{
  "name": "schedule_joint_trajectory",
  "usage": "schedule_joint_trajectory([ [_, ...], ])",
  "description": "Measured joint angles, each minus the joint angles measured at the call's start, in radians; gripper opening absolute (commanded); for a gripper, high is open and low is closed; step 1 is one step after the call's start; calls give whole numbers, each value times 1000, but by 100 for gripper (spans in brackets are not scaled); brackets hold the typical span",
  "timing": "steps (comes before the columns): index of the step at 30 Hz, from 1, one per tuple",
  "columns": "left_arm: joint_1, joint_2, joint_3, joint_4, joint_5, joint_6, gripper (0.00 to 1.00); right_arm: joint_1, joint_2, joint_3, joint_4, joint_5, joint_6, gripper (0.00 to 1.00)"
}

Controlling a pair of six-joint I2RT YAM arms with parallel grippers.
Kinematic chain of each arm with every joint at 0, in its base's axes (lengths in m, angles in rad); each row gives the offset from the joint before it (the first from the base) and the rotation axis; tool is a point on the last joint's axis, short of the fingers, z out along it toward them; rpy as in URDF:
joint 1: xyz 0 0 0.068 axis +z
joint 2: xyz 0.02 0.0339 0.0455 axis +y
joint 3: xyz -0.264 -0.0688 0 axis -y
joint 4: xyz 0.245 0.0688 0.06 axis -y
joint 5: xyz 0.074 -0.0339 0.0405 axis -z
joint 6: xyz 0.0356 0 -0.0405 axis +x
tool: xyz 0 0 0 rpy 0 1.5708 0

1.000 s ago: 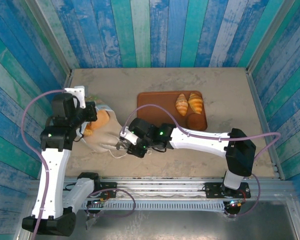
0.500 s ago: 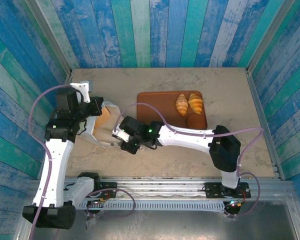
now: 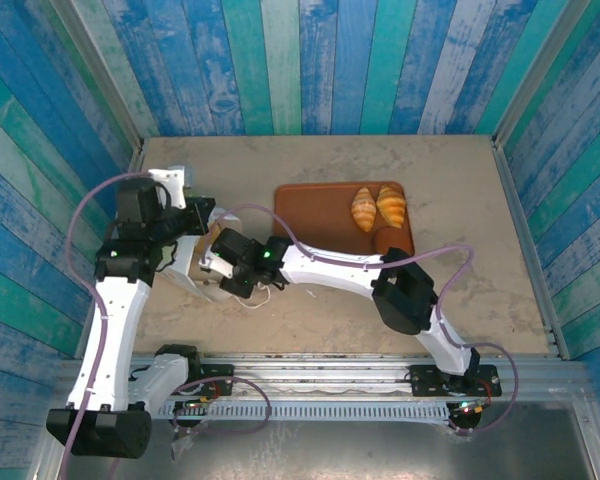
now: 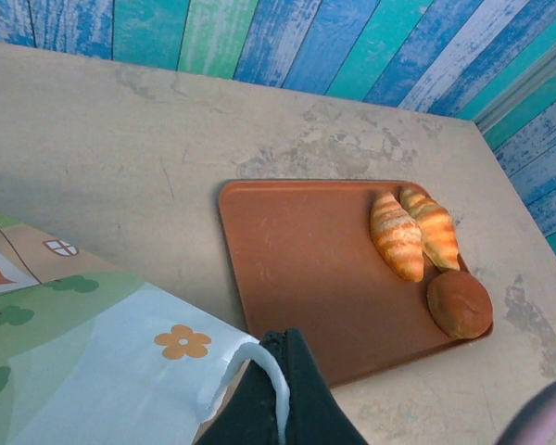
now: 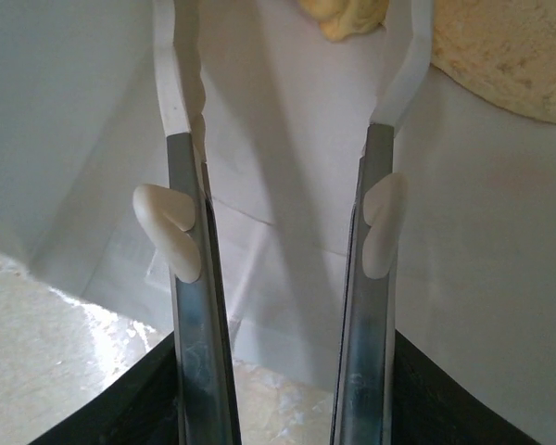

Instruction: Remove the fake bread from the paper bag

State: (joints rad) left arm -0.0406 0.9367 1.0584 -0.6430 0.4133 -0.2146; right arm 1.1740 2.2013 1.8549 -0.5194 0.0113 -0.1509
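Observation:
The white paper bag lies on its side at the table's left, its flower print facing up. My left gripper is shut on the bag's upper rim and holds the mouth up. My right gripper reaches into that mouth. Inside the bag its fingers stand apart with nothing between them, just short of a yellow piece of fake bread and a pale round piece. Two croissants and a round bun lie on the tray.
The reddish-brown tray sits right of the bag, touching neither gripper. A thin white handle loop trails from the bag onto the table. Blue and green plank walls close in the back and both sides.
My right arm has pushed left, further into the bag's mouth, and its jaws have spread wider. My left gripper has drawn the bag's rim slightly to the right.

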Motion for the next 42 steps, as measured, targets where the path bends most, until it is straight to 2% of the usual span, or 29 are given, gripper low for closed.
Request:
schedule_joint_trajectory([
  [7, 0, -30, -35, 37, 16, -3, 0, 0, 74, 113, -24, 53, -8, 52],
  [11, 0, -45, -41, 53, 15, -4, 0, 0, 92, 141, -37, 64, -3, 43],
  [16, 0, -56, -54, 60, -24, -9, 0, 0, 88, 136, -56, 59, 39, 33],
  [21, 0, -59, -74, 68, -64, -21, 0, -9, -13, 18, -61, 16, 103, 33],
  [30, 0, -59, -82, 103, -87, -32, 0, -80, -281, -227, -60, -190, 229, 35],
  [38, 0, -59, -85, 119, -78, -38, 0, -187, -302, -333, -52, -434, 337, 41],
  [42, 0, -59, -100, 137, -63, -48, 0, -223, -302, -333, -45, -445, 378, 45],
])
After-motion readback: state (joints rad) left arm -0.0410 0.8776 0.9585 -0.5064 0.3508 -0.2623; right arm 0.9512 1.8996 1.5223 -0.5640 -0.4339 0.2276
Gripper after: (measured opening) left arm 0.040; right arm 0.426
